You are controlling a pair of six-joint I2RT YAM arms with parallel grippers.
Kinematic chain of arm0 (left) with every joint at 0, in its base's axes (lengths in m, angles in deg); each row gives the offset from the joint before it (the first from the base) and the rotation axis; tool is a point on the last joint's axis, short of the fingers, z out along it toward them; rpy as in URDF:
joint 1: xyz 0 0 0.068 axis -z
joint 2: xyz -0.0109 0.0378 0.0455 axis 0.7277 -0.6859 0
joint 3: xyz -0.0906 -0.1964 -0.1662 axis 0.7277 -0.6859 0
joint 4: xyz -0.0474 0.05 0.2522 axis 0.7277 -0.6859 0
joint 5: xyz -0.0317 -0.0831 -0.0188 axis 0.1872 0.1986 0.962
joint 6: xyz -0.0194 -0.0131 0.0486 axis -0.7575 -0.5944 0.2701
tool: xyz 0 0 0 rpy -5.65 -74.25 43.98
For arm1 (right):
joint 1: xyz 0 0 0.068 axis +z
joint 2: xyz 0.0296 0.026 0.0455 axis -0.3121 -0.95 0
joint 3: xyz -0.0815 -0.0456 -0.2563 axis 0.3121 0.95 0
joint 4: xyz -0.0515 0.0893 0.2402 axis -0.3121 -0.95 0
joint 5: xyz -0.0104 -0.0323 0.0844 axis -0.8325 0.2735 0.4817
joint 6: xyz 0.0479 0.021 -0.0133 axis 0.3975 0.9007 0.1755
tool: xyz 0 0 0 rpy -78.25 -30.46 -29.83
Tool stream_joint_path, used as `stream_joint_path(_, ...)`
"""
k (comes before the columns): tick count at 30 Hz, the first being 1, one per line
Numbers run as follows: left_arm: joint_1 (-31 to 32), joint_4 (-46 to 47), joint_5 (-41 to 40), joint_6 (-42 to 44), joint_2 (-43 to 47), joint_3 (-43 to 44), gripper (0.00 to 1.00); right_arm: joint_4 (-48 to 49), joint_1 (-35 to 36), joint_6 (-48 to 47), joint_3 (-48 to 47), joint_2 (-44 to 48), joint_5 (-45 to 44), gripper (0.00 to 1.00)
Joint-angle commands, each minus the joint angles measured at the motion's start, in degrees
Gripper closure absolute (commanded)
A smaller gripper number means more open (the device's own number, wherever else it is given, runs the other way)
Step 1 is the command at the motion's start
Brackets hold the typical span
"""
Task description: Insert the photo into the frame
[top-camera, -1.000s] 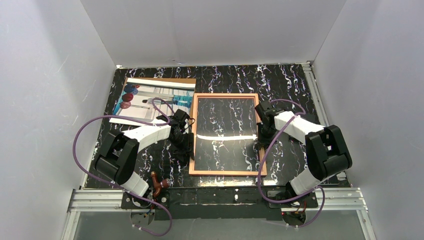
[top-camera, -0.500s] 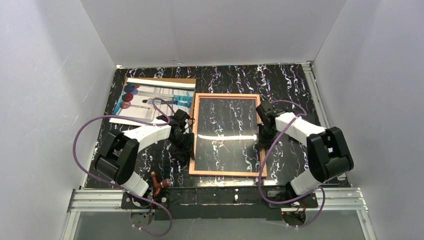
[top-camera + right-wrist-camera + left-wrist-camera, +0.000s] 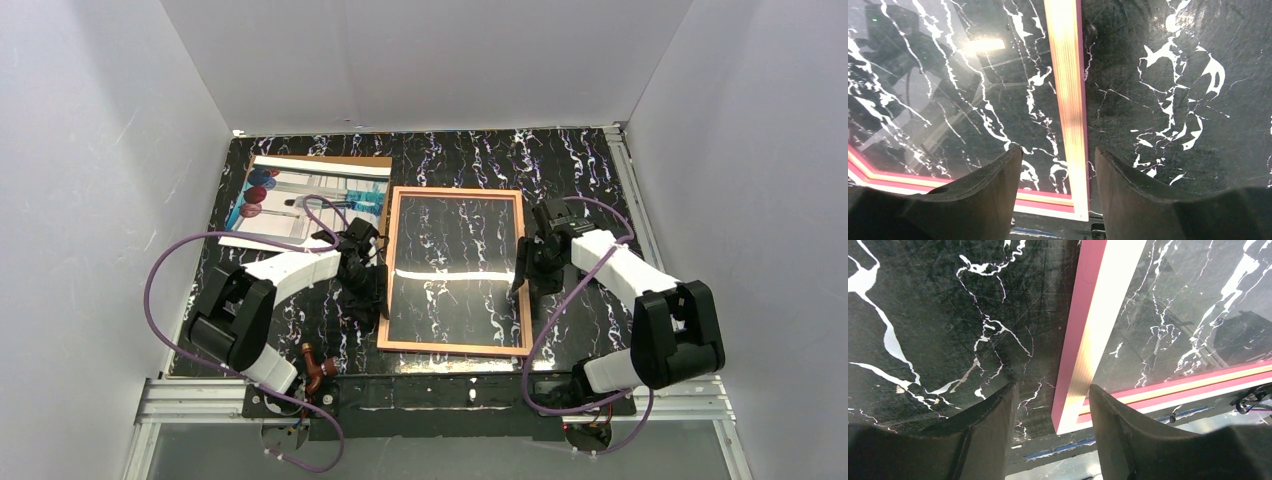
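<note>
The frame (image 3: 455, 190) lies flat mid-table (image 3: 580, 165), copper back up. The left gripper (image 3: 1052, 387) and the right gripper (image 3: 1058, 150) hover with fingers spread, each straddling a side rail (gaps on both sides). The photo (image 3: 300, 200) rests face up at the far-left corner.

Frame (image 3: 455, 348) flat at centre of tabletop (image 3: 560, 160). Photo (image 3: 300, 195) behind-left of frame, lying on backing board (image 3: 350, 159). Left hand (image 3: 1052, 387) astride frame's left rail, right hand (image 3: 1058, 150) astride right rail.
</note>
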Motion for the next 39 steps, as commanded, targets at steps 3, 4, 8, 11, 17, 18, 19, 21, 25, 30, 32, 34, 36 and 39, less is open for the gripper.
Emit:
stream_joint_path(3, -1.8, -6.1, -0.4, -0.1, 3.6, -1.0, 0.47, -1.7, -0.5, 0.7, -1.1, 3.6, 2.4, 0.36)
stream_joint_path(4, -2.4, -6.0, -0.3, -0.2, 4.1, -1.4, 0.46, -2.2, -0.4, 0.7, -1.3, 3.8, 2.5, 0.36)
stream_joint_path(8, -5.2, -5.0, 1.7, -1.0, 6.8, -2.9, 0.42, -3.2, 1.0, 1.2, -1.4, 4.1, 1.8, 0.35)
stream_joint_path(11, -7.4, -3.3, 4.3, -2.1, 8.3, -4.3, 0.40, -3.1, 2.2, 1.8, -1.0, 3.2, 1.0, 0.35)
stream_joint_path(17, -9.5, -0.1, 8.4, -3.5, 8.4, -6.2, 0.41, -0.7, 2.5, 2.5, -1.6, 1.1, 1.3, 0.34)
stream_joint_path(18, -9.5, 0.3, 8.7, -3.6, 8.2, -6.4, 0.41, -0.2, 2.5, 2.5, -2.0, 0.9, 1.6, 0.32)
stream_joint_path(19, -9.5, 0.7, 9.0, -3.7, 8.0, -6.5, 0.42, 0.1, 2.4, 2.5, -2.4, 0.6, 1.8, 0.31)
stream_joint_path(21, -9.5, 1.2, 9.3, -3.6, 7.2, -6.5, 0.43, 0.4, 2.2, 2.7, -3.6, -0.3, 1.8, 0.29)
stream_joint_path(25, -9.5, 1.5, 9.5, -3.7, 5.8, -6.7, 0.46, 0.2, 1.3, 2.6, -5.9, -2.4, 1.7, 0.27)
stream_joint_path(30, -9.0, 1.2, 8.2, -3.2, 5.0, -6.7, 0.48, -1.0, 0.0, 1.3, -8.5, -4.7, -2.5, 0.22)
stream_joint_path(32, -8.4, 0.5, 7.3, -2.8, 4.5, -6.3, 0.49, -1.8, 0.0, 0.4, -10.4, -6.9, -5.4, 0.20)
stream_joint_path(34, -7.6, -0.7, 6.3, -2.0, 3.9, -5.5, 0.49, -2.1, -0.5, -0.5, -11.9, -9.4, -6.2, 0.19)
stream_joint_path(36, -6.9, -1.3, 5.6, -1.5, 3.3, -5.0, 0.49, -1.3, -1.5, -1.2, -12.7, -11.5, -5.1, 0.19)
stream_joint_path(39, -6.3, -1.3, 5.4, -1.6, 2.3, -4.7, 0.49, 0.3, -3.5, -1.7, -13.3, -14.9, -0.6, 0.20)
